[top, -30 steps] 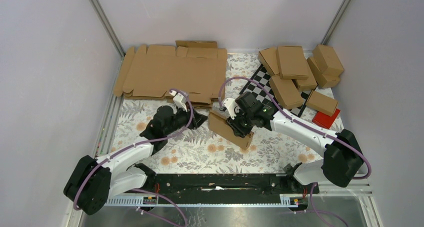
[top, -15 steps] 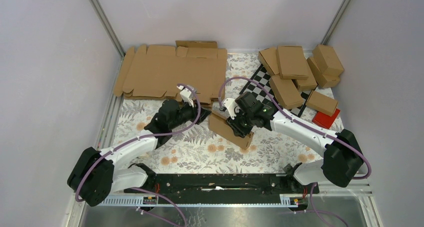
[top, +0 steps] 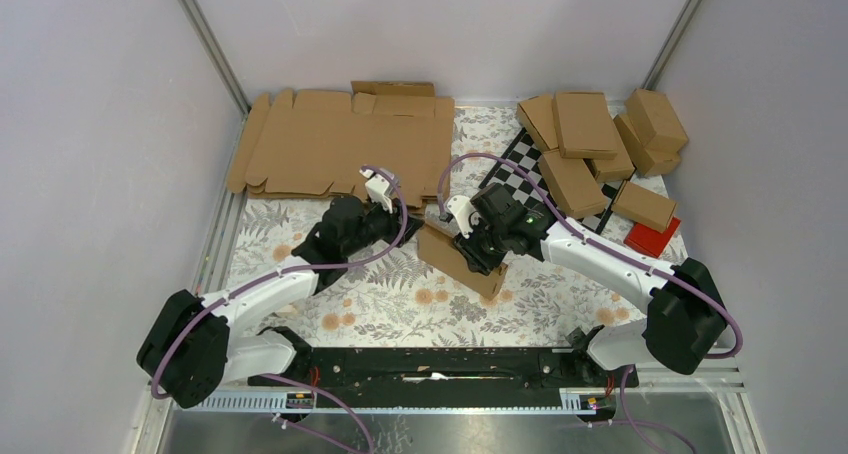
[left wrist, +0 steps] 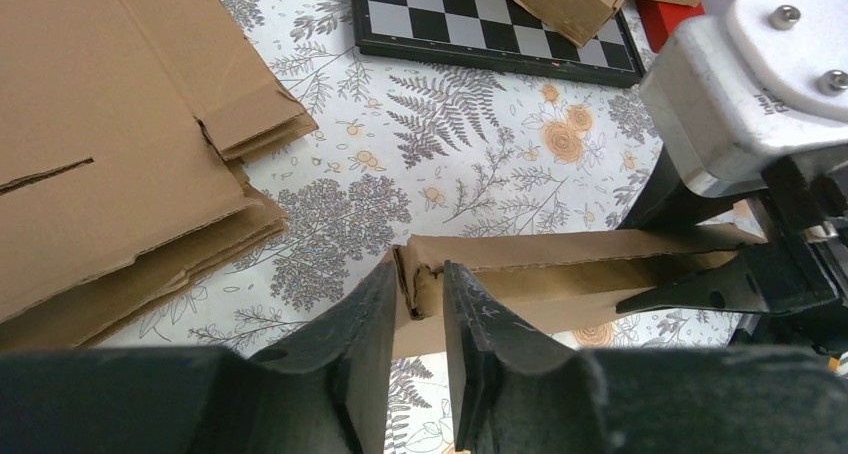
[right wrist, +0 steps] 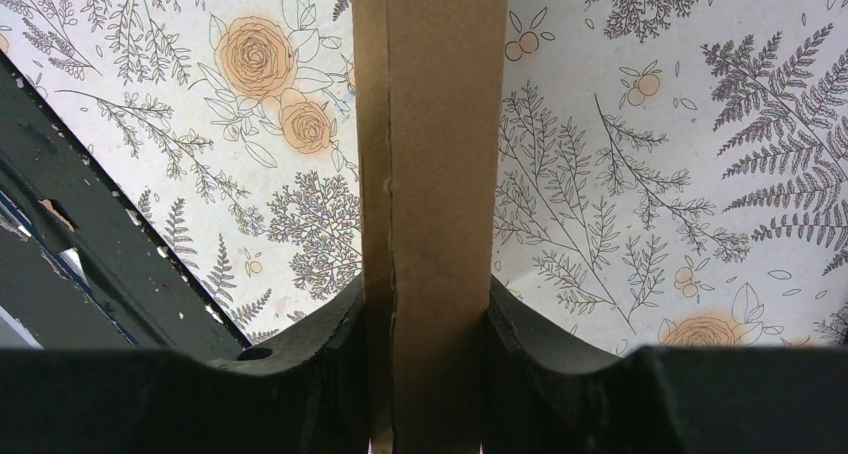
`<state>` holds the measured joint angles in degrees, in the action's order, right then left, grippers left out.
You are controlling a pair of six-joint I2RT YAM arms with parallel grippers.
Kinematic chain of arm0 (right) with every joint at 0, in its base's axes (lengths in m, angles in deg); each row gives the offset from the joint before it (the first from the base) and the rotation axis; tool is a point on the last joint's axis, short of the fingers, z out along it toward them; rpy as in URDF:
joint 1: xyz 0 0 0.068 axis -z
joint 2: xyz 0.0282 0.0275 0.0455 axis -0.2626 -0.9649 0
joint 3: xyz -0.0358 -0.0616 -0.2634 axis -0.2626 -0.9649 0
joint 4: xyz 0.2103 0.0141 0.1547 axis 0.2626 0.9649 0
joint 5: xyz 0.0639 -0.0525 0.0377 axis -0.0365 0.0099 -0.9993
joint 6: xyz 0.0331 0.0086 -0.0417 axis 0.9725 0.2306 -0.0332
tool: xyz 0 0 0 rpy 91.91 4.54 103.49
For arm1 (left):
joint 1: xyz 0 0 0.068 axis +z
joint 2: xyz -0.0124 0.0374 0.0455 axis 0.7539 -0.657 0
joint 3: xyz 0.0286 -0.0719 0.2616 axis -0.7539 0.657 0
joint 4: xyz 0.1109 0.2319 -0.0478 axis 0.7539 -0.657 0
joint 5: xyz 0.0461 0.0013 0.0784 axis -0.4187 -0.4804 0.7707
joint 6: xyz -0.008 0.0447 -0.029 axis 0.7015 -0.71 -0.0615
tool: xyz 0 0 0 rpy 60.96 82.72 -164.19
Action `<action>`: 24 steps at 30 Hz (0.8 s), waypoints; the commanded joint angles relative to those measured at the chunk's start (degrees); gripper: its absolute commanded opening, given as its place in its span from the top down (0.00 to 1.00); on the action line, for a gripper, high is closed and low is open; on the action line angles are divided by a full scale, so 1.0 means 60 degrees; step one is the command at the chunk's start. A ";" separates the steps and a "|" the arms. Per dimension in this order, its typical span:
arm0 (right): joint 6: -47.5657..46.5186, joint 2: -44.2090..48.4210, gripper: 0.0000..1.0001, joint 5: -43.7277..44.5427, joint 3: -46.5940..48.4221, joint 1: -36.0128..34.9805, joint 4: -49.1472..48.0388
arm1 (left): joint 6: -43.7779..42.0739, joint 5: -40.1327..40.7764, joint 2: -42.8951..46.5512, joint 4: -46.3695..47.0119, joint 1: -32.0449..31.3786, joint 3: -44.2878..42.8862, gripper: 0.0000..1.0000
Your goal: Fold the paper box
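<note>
The paper box [top: 447, 255] is a slim brown carton held a little above the flowered mat in the middle of the table. My right gripper [top: 474, 261] is shut on it across its narrow width; the right wrist view shows the box [right wrist: 440, 174] clamped between the two fingers of that gripper [right wrist: 428, 319]. My left gripper [top: 407, 228] is at the box's left end. In the left wrist view its jaws [left wrist: 418, 279] stand a little apart and straddle the end corner of the box [left wrist: 570, 264], where a flap edge shows.
A stack of flat cardboard blanks [top: 340, 149] lies at the back left. Several folded boxes [top: 590, 134] sit on a chequered board [top: 522, 166] at the back right, with a red block [top: 652, 239] beside them. Walls close in on three sides.
My left arm has moved right and forward, bringing its gripper up to the left end of the box. The right arm and the box have stayed put.
</note>
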<state>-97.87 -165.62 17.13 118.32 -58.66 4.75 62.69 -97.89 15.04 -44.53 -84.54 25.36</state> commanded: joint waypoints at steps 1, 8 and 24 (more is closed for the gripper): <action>-0.0058 -0.0086 0.69 0.0010 0.0242 0.0013 0.0146 | -0.0320 0.0484 -0.0058 0.0023 -0.0050 -0.0345 0.71; -0.0058 -0.0080 0.69 0.0028 0.0259 0.0016 0.0155 | -0.0339 0.0674 0.0172 -0.0069 -0.0054 -0.0163 0.75; -0.0078 -0.0022 0.69 0.0038 0.0169 0.0019 0.0141 | -0.0275 0.0448 0.0897 0.0444 -0.0041 0.0603 0.59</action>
<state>-97.72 -165.64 17.11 118.34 -58.62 4.75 62.10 -94.50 21.12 -45.01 -84.89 29.97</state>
